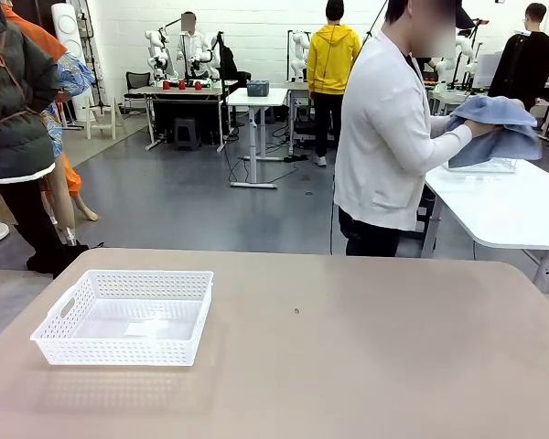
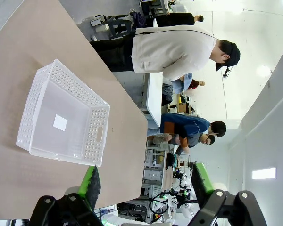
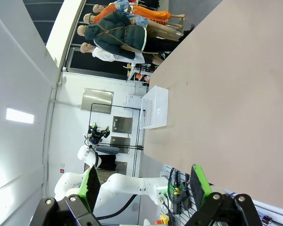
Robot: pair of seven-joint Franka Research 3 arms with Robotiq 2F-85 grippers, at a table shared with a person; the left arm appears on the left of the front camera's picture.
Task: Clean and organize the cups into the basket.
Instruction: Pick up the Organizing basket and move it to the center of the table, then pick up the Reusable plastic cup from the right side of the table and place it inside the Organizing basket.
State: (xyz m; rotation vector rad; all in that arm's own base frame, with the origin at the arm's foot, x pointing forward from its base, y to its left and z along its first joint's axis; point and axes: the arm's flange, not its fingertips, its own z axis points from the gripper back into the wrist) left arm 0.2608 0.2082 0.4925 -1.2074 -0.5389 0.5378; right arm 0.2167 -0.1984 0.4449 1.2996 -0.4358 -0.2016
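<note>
Front view: the basket (image 1: 119,350) sits on the left part of the tan desk (image 1: 366,375), near its left edge, long side facing the camera. To its right the tan top runs bare across to the right edge, with a tiny dark speck (image 1: 296,311) near the middle. Beyond the far edge a person (image 1: 384,137) in a white top stands turned toward the picture's right, holding a blue cloth (image 1: 494,128) over a white table (image 1: 503,206) well apart from the desk.

Left wrist view: the left claw (image 2: 144,188) is spread wide, its green pads (image 2: 88,181) well apart with nothing between them. It hangs above the desk's edge, and the basket lies just ahead and to one side of it. A small white square (image 2: 60,122) shows on the basket's floor. The person stands sideways past the far edge.

Right wrist view: the right claw (image 3: 144,188) is likewise spread, pinching nothing. A long stretch of bare desk lies between it and the basket, which sits far off near the opposite edge. The white left arm (image 3: 127,186) shows beyond that edge.
</note>
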